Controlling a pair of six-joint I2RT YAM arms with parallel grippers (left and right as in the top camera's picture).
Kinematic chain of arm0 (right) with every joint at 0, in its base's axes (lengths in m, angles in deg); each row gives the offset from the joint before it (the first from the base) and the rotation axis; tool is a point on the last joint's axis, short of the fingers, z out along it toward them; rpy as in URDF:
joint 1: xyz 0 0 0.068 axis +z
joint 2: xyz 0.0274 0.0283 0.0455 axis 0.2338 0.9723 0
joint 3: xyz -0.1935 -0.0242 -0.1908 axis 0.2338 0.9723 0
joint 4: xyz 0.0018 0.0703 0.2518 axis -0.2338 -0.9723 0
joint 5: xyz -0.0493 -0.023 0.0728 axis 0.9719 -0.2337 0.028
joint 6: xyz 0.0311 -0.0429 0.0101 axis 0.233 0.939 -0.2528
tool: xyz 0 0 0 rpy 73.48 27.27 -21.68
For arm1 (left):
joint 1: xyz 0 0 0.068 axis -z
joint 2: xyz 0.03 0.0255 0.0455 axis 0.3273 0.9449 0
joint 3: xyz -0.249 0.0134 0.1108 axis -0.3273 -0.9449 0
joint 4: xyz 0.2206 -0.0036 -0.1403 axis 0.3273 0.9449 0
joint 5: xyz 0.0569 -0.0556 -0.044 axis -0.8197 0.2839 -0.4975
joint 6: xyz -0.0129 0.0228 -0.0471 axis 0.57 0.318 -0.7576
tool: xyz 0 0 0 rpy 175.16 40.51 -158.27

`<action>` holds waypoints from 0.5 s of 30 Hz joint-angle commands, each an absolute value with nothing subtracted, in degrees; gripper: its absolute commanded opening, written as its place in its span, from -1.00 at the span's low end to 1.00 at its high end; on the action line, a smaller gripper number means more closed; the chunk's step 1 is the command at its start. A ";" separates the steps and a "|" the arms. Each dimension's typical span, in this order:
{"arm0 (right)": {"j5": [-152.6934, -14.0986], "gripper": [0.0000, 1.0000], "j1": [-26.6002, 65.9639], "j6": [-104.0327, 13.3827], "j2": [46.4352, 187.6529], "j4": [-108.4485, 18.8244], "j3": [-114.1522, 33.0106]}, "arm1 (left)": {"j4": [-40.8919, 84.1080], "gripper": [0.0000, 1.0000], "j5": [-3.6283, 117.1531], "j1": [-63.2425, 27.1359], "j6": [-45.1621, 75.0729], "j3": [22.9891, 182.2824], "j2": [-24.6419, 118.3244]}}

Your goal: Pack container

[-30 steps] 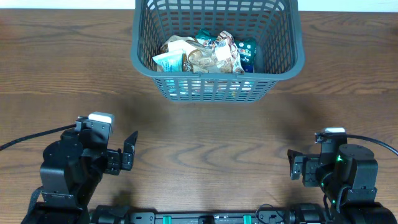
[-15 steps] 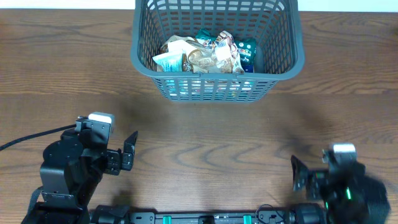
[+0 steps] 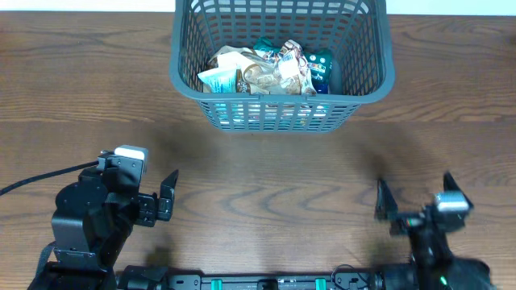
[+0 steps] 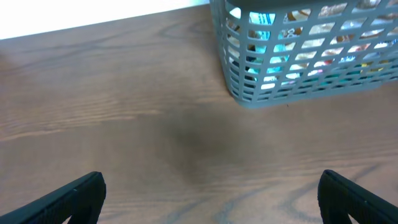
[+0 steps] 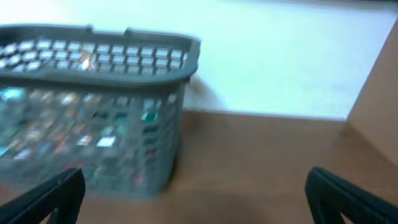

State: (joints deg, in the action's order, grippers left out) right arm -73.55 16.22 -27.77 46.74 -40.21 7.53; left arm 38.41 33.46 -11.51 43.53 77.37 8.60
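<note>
The container (image 3: 184,80) is a dark grey lattice basket at the back middle of the table, with several snack packets (image 3: 270,68) inside. It also shows in the left wrist view (image 4: 249,96) and, blurred, in the right wrist view (image 5: 155,149). My left gripper (image 3: 168,196) is open and empty near the front left edge, far from the container. My right gripper (image 3: 413,197) is open and empty near the front right edge, its arm folded low.
The brown wooden table (image 3: 266,173) lies between the grippers and the container. A white wall edge (image 4: 93,15) runs behind the table.
The right arm has pulled back and down toward the front edge, with its fingers spread wider. The left arm and the container have not moved.
</note>
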 commanded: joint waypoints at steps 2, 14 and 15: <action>-72.17 0.98 17.46 -27.51 46.59 -27.82 19.94 | 38.30 0.97 34.05 -11.68 43.62 77.72 8.36; -73.68 0.99 19.19 -28.21 46.59 -18.33 31.66 | 38.30 0.97 34.05 -11.70 43.62 77.72 8.36; -73.77 0.99 19.19 -28.17 46.59 -18.79 31.87 | 38.30 0.97 34.05 -11.68 43.60 77.72 8.36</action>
State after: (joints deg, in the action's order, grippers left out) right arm -73.46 18.73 -27.82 46.96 -17.85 30.80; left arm 38.38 33.48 -11.51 43.53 77.37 8.56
